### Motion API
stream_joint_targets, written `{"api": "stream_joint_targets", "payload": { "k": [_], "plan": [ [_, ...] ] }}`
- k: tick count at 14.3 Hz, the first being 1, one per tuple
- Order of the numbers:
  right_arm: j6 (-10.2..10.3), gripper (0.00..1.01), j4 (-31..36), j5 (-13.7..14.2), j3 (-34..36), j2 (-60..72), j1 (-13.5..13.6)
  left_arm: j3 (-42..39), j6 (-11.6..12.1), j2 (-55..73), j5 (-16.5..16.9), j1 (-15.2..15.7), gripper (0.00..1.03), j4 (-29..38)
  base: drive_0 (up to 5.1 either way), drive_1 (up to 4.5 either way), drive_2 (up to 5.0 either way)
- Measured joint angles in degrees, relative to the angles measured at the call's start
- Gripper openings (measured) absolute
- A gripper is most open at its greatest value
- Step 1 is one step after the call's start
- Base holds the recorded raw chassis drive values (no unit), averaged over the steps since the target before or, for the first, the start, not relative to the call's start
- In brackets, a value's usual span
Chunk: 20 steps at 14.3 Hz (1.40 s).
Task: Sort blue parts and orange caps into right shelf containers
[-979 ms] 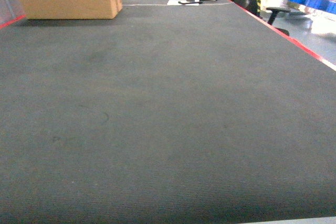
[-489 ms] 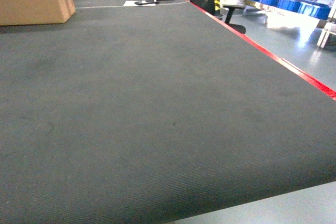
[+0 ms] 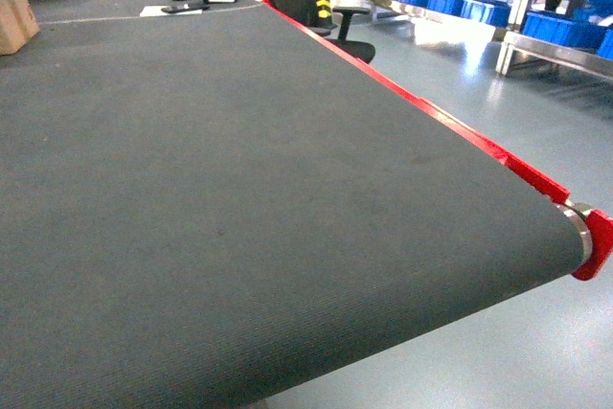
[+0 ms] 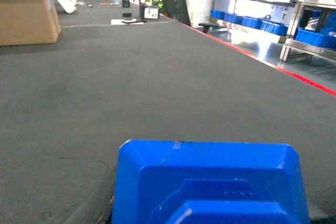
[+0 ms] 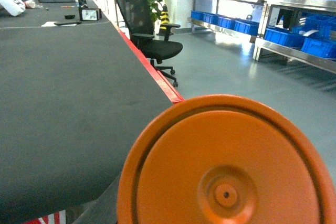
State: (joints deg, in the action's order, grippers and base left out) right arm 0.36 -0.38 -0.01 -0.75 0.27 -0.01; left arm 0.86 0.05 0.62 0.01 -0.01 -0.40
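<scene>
Black office chair on glossy grey floor beside metal shelving.

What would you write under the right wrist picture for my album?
Orange cap up close, black office chair and shelves of blue crates behind.

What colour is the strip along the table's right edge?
Red edge strip, running the length of the dark grey table; clearest in the head view.
</scene>
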Motion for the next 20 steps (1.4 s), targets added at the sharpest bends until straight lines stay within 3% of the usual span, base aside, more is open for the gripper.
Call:
{"api": "stream_joint_targets", "payload": {
  "k": [20],
  "plan": [
    [0.00,0.45,0.02,0.00,0.00,0.00,0.00,0.00,0.00,0.00,-0.02,0.00,0.44,-0.02,-1.6,-1.60,-1.6]
  ]
}}
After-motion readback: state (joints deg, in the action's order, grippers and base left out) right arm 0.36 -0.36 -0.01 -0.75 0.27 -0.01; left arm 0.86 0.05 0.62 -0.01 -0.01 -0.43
